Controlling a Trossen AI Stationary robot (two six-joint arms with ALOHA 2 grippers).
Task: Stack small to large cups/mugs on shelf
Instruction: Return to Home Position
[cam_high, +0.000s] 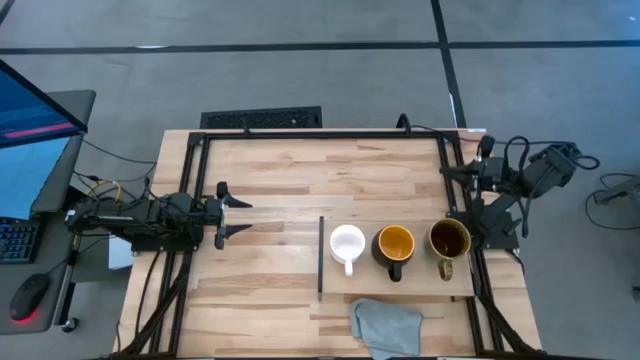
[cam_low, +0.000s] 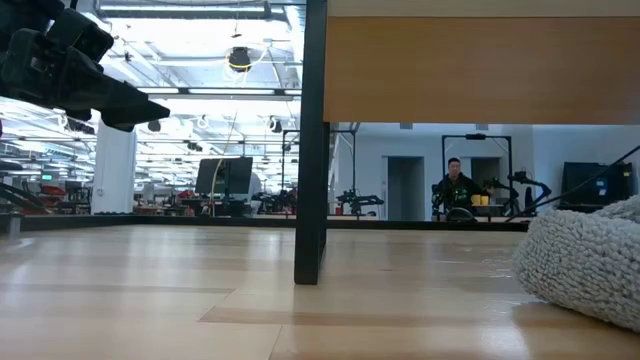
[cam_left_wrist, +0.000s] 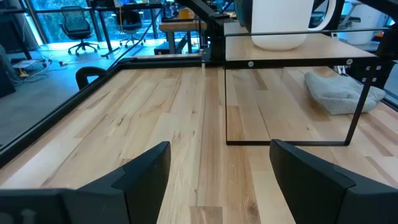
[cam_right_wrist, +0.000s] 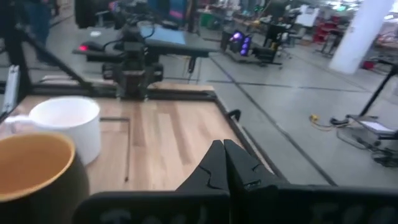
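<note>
1. Placing looks finished to me: all three mugs stand on the shelf (cam_high: 420, 287), so I judge the step in hand is taking both arms to rest.
2. My left gripper (cam_high: 233, 216) hangs over the left half of the table (cam_high: 270, 170), well apart from the shelf, with its jaws wide and nothing between them.
3. My right gripper (cam_right_wrist: 222, 146) is pinched narrow and carries nothing. It sits by the table's right edge, near the olive-brown mug (cam_high: 449, 240).
4. The next move, as I read it, calls for lifting the right arm up and away without brushing that mug's rim. The left arm has an open path.
5. The mugs stand upright in one row, side by side with small gaps, not nested.
   - The white mug (cam_high: 347, 243) is nearest the shelf's dark strip (cam_high: 320, 255).
   - The black mug (cam_high: 395, 245), yellow-orange inside, is in the middle.
   - The olive-brown mug is nearest the table's right edge.
6. All three handles point toward the table edge where the grey cloth (cam_high: 385, 325) lies, just beside the shelf.
</note>
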